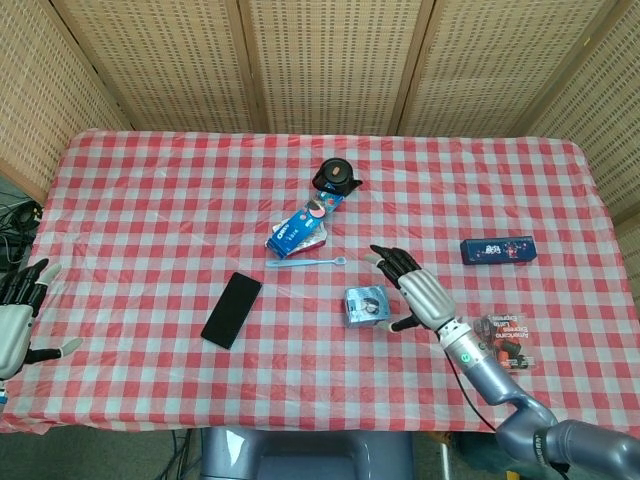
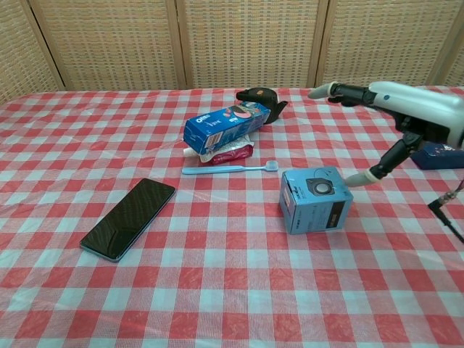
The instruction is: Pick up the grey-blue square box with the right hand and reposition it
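Note:
The grey-blue square box [image 1: 366, 305] [image 2: 315, 199] stands flat on the checked cloth, a round speaker picture on its top face. My right hand [image 1: 418, 290] [image 2: 395, 116] hovers just to its right with fingers spread and holds nothing; in the chest view the thumb tip [image 2: 357, 178] sits close to the box's upper right corner, apart from it. My left hand [image 1: 18, 318] hangs past the table's left edge, fingers apart and empty; only the head view shows it.
A black phone [image 1: 231, 309] lies left of the box. A blue toothbrush [image 1: 305, 263], a blue biscuit box [image 1: 304, 222] and a black round object [image 1: 335, 176] lie behind it. A dark blue box [image 1: 497, 249] and a clear packet [image 1: 506, 342] lie to the right.

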### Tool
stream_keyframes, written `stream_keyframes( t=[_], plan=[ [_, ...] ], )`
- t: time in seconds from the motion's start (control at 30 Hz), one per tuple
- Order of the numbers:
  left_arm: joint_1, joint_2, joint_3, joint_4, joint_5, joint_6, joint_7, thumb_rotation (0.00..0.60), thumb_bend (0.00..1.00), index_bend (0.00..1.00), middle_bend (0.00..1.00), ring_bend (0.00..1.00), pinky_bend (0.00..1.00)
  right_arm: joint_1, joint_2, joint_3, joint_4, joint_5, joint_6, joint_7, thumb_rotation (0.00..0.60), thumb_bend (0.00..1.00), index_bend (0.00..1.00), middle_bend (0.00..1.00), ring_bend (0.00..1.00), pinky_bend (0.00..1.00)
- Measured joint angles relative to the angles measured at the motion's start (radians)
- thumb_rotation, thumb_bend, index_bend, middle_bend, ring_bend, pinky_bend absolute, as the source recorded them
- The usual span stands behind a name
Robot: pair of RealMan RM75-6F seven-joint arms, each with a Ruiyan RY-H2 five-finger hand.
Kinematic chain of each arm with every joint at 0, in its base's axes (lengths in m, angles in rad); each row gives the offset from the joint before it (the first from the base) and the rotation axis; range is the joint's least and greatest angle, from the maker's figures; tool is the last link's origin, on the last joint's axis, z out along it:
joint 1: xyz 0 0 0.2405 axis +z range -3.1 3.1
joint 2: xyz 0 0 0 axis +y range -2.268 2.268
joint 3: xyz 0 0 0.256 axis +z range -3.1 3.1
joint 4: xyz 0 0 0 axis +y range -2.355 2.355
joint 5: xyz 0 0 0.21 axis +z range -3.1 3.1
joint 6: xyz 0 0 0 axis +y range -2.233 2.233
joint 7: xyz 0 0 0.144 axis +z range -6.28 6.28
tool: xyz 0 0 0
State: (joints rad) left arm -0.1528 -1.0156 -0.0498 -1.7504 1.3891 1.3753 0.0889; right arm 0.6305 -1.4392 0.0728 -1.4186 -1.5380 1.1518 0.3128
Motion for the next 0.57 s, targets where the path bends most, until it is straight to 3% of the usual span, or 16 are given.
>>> stream_keyframes(
  t=[0.23,0.57],
  plan=[
    [0.015,-0.004,0.003,0.009,0.031,0.034,-0.024,0.6,0.0,0.0,0.0,0.0,0.0,-0.076,0.112,-0.02,0.004,-0.075,0.169,-0.18,0.6,0.0,0.05,0.0,0.0,0.0],
    [0.038,-0.002,0.018,0.014,0.093,0.084,-0.063,0.6,0.0,0.0,0.0,0.0,0.0,-0.271,0.185,-0.046,0.022,-0.037,0.361,-0.297,0.6,0.0,0.03,0.0,0.0,0.0]
  ],
)
